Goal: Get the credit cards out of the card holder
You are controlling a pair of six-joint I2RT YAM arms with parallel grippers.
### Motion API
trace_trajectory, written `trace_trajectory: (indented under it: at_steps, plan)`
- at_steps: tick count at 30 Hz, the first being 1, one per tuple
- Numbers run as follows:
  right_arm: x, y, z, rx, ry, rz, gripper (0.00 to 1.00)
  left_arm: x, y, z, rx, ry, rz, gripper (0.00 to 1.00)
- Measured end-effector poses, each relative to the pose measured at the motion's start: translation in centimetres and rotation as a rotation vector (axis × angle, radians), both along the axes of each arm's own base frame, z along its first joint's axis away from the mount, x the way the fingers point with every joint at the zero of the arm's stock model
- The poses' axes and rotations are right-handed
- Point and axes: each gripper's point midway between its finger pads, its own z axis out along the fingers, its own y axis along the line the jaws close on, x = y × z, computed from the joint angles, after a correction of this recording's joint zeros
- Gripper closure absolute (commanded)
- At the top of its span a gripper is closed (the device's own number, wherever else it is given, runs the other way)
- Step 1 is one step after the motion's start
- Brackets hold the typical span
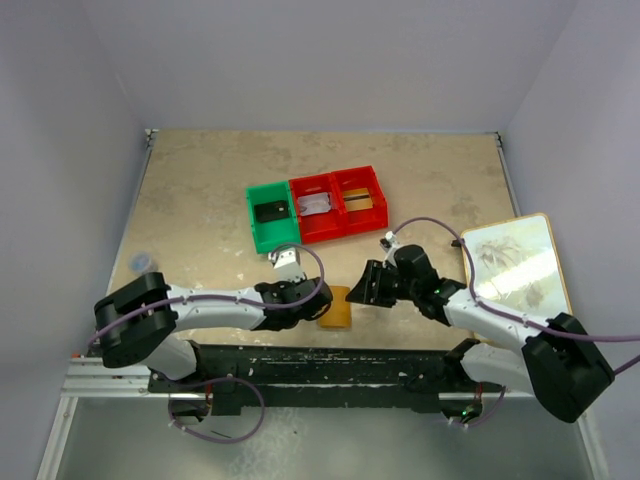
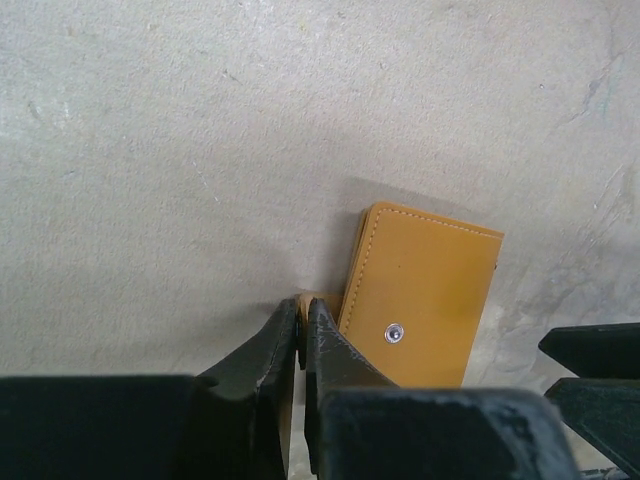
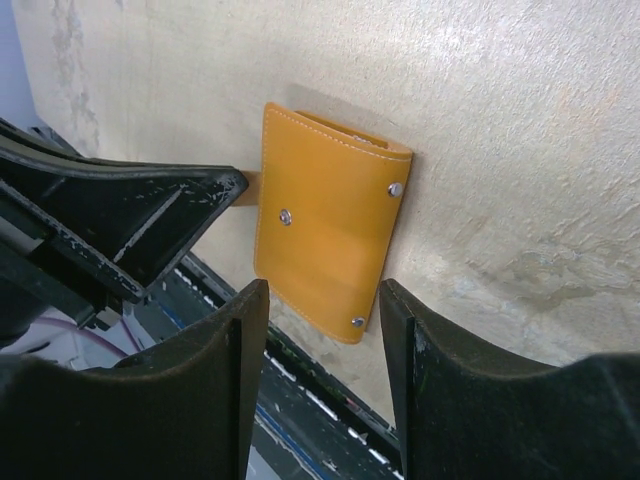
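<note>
Green bin (image 1: 270,238), back centre of desk (image 1: 200,180): black card (image 1: 271,211) lying flat inside.

Left gripper (image 2: 303,320), low near the desk's front edge: narrow, fingers pinched on the little tab (image 2: 320,300) at the left side of the card holder (image 2: 420,300).

Card holder: folded shut, flat on the desk between the two grippers, snap stud facing up.

Red bin (image 1: 345,230), touching the green bin's right side, two compartments: pale grey card (image 1: 315,205) in the left one, gold-tan card (image 1: 358,203) in the right.

Right gripper (image 3: 322,290), just right of the card holder: partly open, gripping nothing.

White tan-edged board (image 1: 512,262) at the desk's far right edge.
</note>
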Motion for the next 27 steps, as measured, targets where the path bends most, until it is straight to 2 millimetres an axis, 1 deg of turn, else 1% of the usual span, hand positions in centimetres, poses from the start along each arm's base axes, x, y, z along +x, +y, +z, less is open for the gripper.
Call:
trace_trajectory:
  at_steps: [5,8,10,14,16,17,19,22,25,26,27]
  plan:
    - [0.0,0.3,-0.1,0.007,0.01,-0.006,0.48,0.0,-0.1,0.0,0.0,-0.001,-0.009,1.0]
    - [0.2,0.3,-0.1,0.007,0.008,-0.019,0.47,0.0,-0.2,0.7,-0.008,-0.014,-0.024,1.0]
    - [0.5,0.0,-0.2,-0.009,0.0,-0.042,0.47,0.1,-0.3,2.1,-0.03,-0.035,-0.042,1.0]
    - [0.9,-1.5,-0.3,-0.077,0.002,-0.116,0.47,0.3,-0.8,6.8,-0.115,-0.104,-0.084,1.0]
    - [1.5,-2.3,0.2,-0.112,-0.011,-0.164,0.47,0.3,-1.2,8.8,-0.155,-0.136,-0.113,1.0]
    - [1.8,-2.6,0.6,-0.121,-0.025,-0.184,0.47,0.3,-1.4,9.4,-0.169,-0.147,-0.126,1.0]
    - [2.5,-3.1,1.9,-0.129,-0.064,-0.228,0.47,0.2,-1.6,9.8,-0.17,-0.153,-0.149,1.0]
    - [3.2,-3.5,3.7,-0.109,-0.118,-0.263,0.47,0.0,-1.6,9.1,-0.145,-0.141,-0.175,1.0]
    - [3.3,-3.0,4.7,-0.069,-0.145,-0.252,0.48,-0.3,-1.1,8.3,-0.131,-0.133,-0.175,1.0]
    - [3.4,-2.6,4.9,-0.046,-0.153,-0.24,0.48,-0.3,-0.8,8.0,-0.121,-0.129,-0.17,1.0]
    - [3.4,-2.0,5.0,-0.022,-0.155,-0.22,0.49,-0.5,0.0,7.5,-0.101,-0.127,-0.157,1.0]
